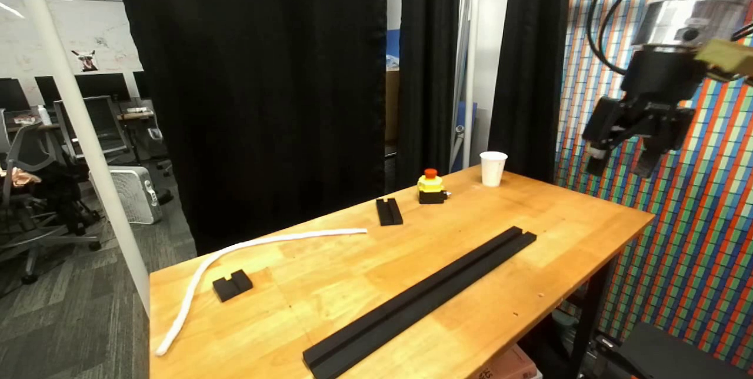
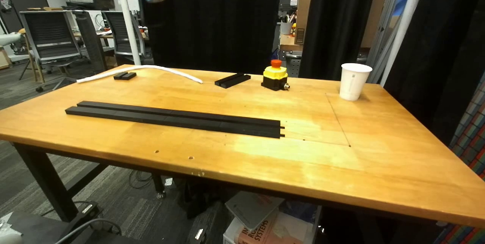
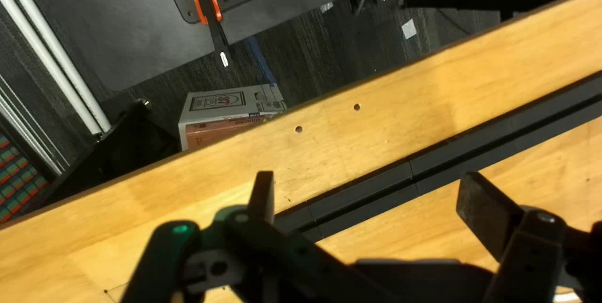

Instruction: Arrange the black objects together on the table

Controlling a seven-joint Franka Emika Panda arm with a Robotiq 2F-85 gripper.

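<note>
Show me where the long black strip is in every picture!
In an exterior view: strip slants up and right from the bottom.
In an exterior view: strip lies mostly left of centre.
In the wrist view: strip runs off the right edge.
Shared landmark: two holes between strip and edge of table.

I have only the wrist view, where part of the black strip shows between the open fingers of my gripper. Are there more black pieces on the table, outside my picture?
Observer: Yes, both exterior views show a short piece and a longer piece, each lying apart from the strip.
Operator: What is near the longer piece?
Observer: It lies between the end of a white cord and a red-topped yellow button, touching neither.
Operator: And the end of the strip that my gripper hides?
Observer: In an exterior view, two small prongs stick out there, on the side towards the white cup.
</note>
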